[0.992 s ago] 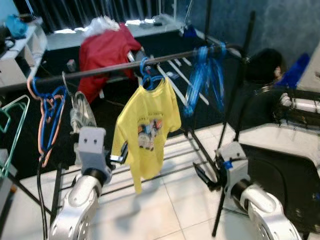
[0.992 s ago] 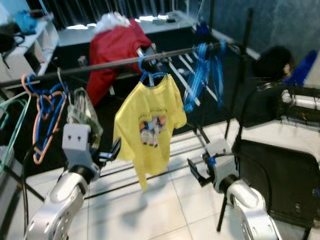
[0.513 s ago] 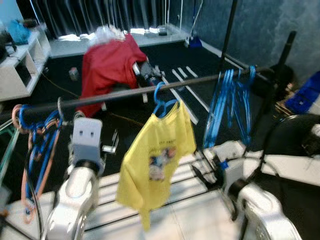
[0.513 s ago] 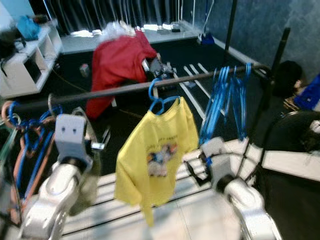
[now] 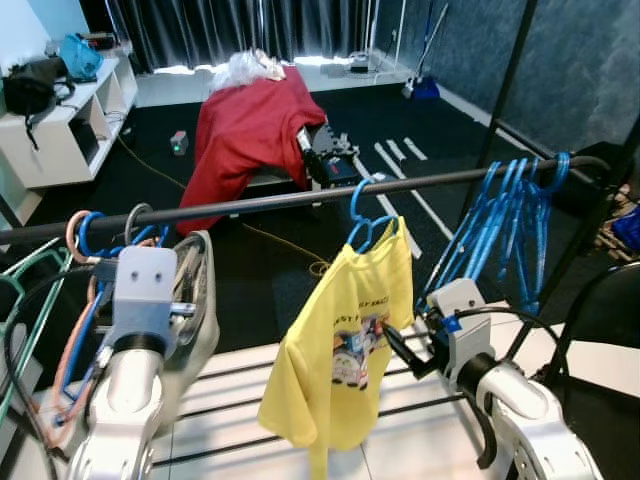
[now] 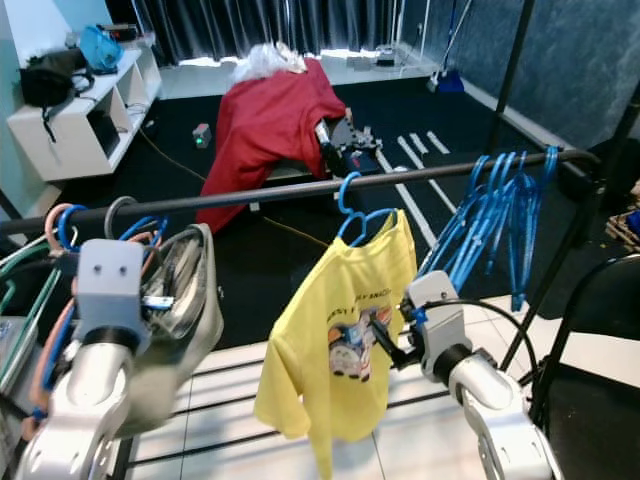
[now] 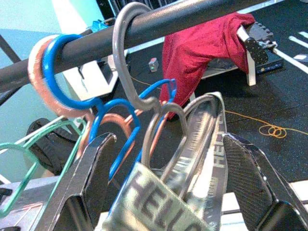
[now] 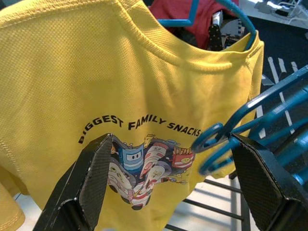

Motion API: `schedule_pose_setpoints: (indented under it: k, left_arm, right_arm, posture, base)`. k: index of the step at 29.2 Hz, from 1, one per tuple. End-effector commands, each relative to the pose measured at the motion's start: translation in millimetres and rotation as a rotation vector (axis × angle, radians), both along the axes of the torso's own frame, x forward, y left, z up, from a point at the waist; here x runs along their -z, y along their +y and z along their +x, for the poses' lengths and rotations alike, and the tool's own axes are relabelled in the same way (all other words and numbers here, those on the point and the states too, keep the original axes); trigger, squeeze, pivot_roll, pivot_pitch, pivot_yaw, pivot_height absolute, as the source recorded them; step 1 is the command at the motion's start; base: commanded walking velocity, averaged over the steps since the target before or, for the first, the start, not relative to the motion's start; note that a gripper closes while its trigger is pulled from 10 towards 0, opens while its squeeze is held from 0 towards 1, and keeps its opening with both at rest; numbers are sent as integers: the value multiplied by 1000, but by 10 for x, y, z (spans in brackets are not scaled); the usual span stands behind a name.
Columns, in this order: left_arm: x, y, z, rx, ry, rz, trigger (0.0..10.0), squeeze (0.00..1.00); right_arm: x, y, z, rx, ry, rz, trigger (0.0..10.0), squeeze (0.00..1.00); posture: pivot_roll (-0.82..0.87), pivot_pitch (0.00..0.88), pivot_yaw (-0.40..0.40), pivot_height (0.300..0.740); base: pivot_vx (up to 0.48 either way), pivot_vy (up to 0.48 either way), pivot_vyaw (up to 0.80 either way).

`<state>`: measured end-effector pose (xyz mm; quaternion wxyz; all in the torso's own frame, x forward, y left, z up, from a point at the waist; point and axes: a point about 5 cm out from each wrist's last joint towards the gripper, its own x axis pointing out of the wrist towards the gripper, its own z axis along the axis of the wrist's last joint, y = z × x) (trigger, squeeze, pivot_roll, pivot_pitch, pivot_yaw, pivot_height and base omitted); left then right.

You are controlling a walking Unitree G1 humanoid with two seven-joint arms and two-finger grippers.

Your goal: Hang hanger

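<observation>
A dark rail (image 5: 300,198) crosses the view. A grey hanger (image 7: 126,57) is hooked over it near the left end and carries a grey-green garment (image 5: 195,300). My left gripper (image 7: 168,190) is open just below the rail, with that hanger's neck and the garment between its fingers (image 7: 91,178). A yellow printed T-shirt (image 5: 345,345) hangs on a blue hanger (image 5: 365,205) at mid rail. My right gripper (image 8: 175,187) is open right in front of the shirt's print, not touching it as far as I can tell.
A bundle of blue hangers (image 5: 510,230) hangs at the rail's right end; pink and blue hangers (image 5: 85,240) and a teal one (image 5: 20,290) hang at the left. A red cloth (image 5: 250,120) drapes a bench behind. A black chair (image 5: 600,320) stands at the right.
The camera has risen and come closer to the rail. My left gripper has moved across to the grey hanger's neck. My right gripper has moved across to the yellow shirt.
</observation>
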<state>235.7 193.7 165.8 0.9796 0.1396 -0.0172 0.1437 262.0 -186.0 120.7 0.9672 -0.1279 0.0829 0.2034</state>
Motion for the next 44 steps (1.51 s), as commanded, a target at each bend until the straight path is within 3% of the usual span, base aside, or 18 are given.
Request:
schedule_pose_setpoints:
  k: [1, 5, 6, 8, 9, 17, 21, 23, 26, 32, 37, 40, 44]
  left_arm:
    - [14, 42, -22, -8, 23, 25, 10000, 0]
    - [21, 33, 5, 24, 22, 8, 10000, 0]
    - [4, 5, 57, 72, 9, -18, 10000, 0]
    - [-10, -92, 181, 231, 16, 32, 10000, 0]
    - [8, -68, 233, 245, 33, 64, 10000, 0]
    - [57, 196, 387, 139, 92, 150, 10000, 0]
    - [51, 255, 420, 102, 95, 149, 10000, 0]
    - [46, 404, 458, 16, 107, 118, 10000, 0]
    - [75, 524, 418, -27, 133, 75, 10000, 0]
    - [124, 591, 330, -24, 167, 37, 10000, 0]
    - [282, 551, 137, 86, 275, -26, 10000, 0]
    - [310, 571, 93, 94, 295, -26, 10000, 0]
    - [270, 746, 36, 26, 284, 1, 10000, 0]
  right_arm:
    - [2, 28, -15, -12, 12, 7, 10000, 0]
    - [0, 32, -13, -13, 13, 8, 10000, 0]
    - [-5, 36, -9, -13, 15, 8, 10000, 0]
    - [-11, 45, -1, -14, 17, 6, 10000, 0]
    - [-15, 49, 4, -14, 17, 6, 10000, 0]
    - [-32, 52, 15, -7, 16, 6, 10000, 0]
    - [-36, 51, 16, -5, 15, 5, 10000, 0]
    - [-37, 44, 17, 0, 14, 4, 10000, 0]
    - [-45, 40, 12, 4, 14, 3, 10000, 0]
    - [-56, 34, 10, 6, 16, 3, 10000, 0]
    - [-56, 27, 9, 5, 22, 5, 10000, 0]
    - [-55, 26, 10, 5, 23, 6, 10000, 0]
    - [-57, 24, 15, 2, 27, 10, 10000, 0]
  posture:
    - [-117, 0, 33, 740]
    - [-115, 0, 29, 740]
    - [-110, 0, 21, 740]
    - [-110, 0, 18, 740]
    - [-117, 0, 20, 740]
    - [-126, 0, 22, 740]
    - [-127, 0, 22, 740]
    - [-137, 0, 27, 740]
    - [-137, 0, 29, 740]
    - [-130, 3, 28, 740]
    - [-120, 13, 31, 740]
    - [-120, 13, 31, 740]
    - [-110, 17, 27, 740]
  base:
    - [0, 0, 0]
    - [0, 0, 0]
    - [0, 0, 0]
    - [0, 0, 0]
    - [0, 0, 0]
    - [0, 0, 0]
    - [0, 0, 0]
    - [0, 0, 0]
    - [0, 0, 0]
    - [0, 0, 0]
    - [0, 0, 0]
    - [0, 0, 0]
    - [0, 0, 0]
